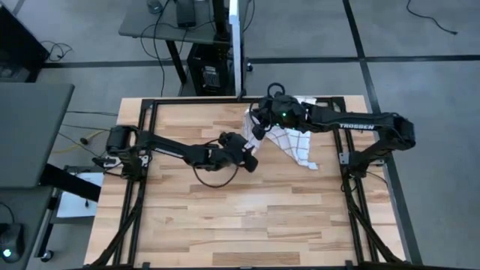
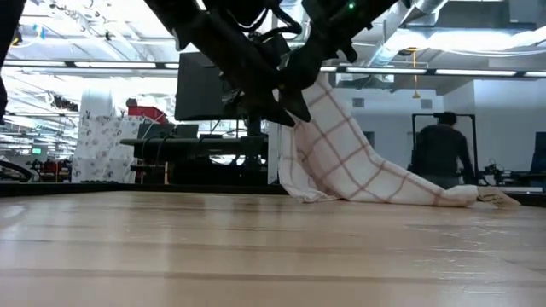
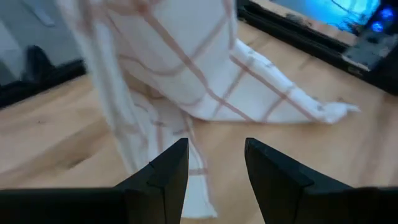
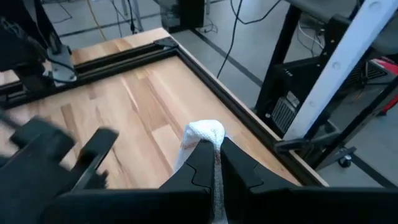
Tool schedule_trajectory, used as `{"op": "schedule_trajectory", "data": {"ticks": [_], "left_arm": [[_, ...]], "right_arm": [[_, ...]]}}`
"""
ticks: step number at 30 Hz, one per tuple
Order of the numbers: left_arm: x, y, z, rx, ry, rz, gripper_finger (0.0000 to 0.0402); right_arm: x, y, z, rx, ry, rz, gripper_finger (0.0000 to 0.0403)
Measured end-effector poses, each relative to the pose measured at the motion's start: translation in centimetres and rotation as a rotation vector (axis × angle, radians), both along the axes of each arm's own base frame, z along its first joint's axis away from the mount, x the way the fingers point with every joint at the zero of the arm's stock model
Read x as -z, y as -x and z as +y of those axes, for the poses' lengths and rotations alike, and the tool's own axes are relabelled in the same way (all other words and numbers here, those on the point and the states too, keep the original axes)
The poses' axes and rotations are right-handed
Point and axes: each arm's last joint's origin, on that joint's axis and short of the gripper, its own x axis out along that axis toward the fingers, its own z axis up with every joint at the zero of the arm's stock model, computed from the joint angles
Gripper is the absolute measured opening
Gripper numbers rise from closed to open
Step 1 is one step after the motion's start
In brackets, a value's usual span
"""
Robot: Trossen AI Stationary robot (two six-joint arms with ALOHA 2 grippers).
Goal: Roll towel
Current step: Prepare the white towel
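Note:
The towel [image 1: 291, 140], white with thin red-brown grid lines, is held up at the table's far middle by my right gripper [image 1: 258, 124]. It drapes down in the low view [image 2: 341, 158], and its lower end [image 2: 452, 196] lies on the table toward the right. My right gripper [image 4: 216, 149] is shut on it. My left gripper [image 1: 251, 159] is open just near and left of the hanging cloth. In its wrist view [image 3: 216, 163] the cloth [image 3: 186, 68] hangs right in front of the fingers. I cannot tell whether they touch it. My right gripper pinches a bunched part of the towel between its two fingers, and a small wad of cloth [image 4: 203, 133] sticks out past the fingertips. Several layers are gathered there. The towel hangs slack below the fingers [image 2: 320, 102], with its far-right end resting on the table.
The wooden table [image 1: 225, 225] has a black frame rail [image 4: 211, 74] along its far and side edges. A white post [image 1: 238, 45] and a stand with cables are behind the far edge. A person [image 2: 439, 153] stands in the room far behind.

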Motion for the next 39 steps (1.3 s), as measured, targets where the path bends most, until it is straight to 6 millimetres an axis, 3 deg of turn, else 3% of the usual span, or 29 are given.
{"op": "schedule_trajectory", "data": {"ticks": [8, 17, 22, 28, 33, 39], "left_arm": [[-1.8, 2.1, -0.8, -0.026, 0.067, 0.042, 0.014], [1.2, 3.5, -0.6, -0.111, 0.157, 0.012, 0.014], [1.9, 3.4, 0.0, -0.029, 0.187, -0.071, 0.014], [2.2, 3.6, 1.1, -0.018, 0.111, -0.007, 0.014], [4.5, 2.4, 1.8, -0.013, 0.106, -0.003, 0.014], [5.5, 1.9, 1.9, -0.026, 0.135, -0.021, 0.014]], "right_arm": [[-0.3, 0.4, 0.0, -0.007, 0.019, 0.016, 0.0], [-0.3, 0.4, -0.1, -0.016, 0.038, 0.022, 0.0], [-0.3, 0.4, -0.1, -0.017, 0.04, 0.024, 0.0], [-0.4, 0.4, -0.1, -0.019, 0.043, 0.024, 0.0], [-0.4, 0.4, -0.1, -0.02, 0.043, 0.018, 0.0], [-0.3, 0.4, -0.1, -0.02, 0.042, 0.025, 0.0]]}}
